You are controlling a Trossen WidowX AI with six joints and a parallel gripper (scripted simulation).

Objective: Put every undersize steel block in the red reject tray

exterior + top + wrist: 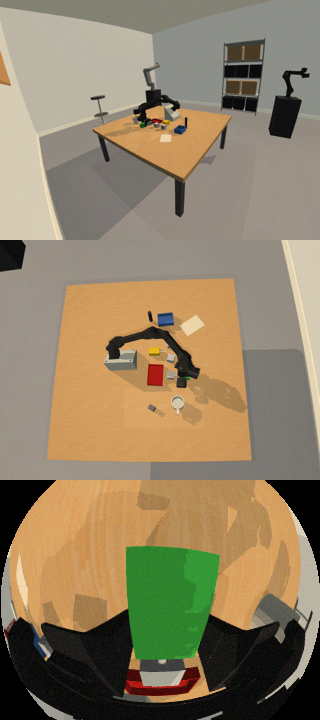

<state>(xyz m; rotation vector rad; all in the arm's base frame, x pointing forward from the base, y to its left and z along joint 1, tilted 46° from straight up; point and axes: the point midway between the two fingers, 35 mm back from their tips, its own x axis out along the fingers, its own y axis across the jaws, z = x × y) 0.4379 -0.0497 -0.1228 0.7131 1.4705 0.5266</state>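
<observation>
Gripping the green gauge [187,378] [142,125] [170,602], our gripper [182,377] [145,123] [163,610] stands about half open, pads on either side of the handle. In top view, the nearest block [170,374] [149,123] [162,677] sits at nine o'clock, pin pointing at it (depth unclear to us). We expect a light, stiff gauge, best held by its flat sides. Red tray [155,375] [156,121] [157,691] just beyond; mug [177,402] [135,120] [275,610] at six limits sideways swings; backing toward three looks roomier.
</observation>
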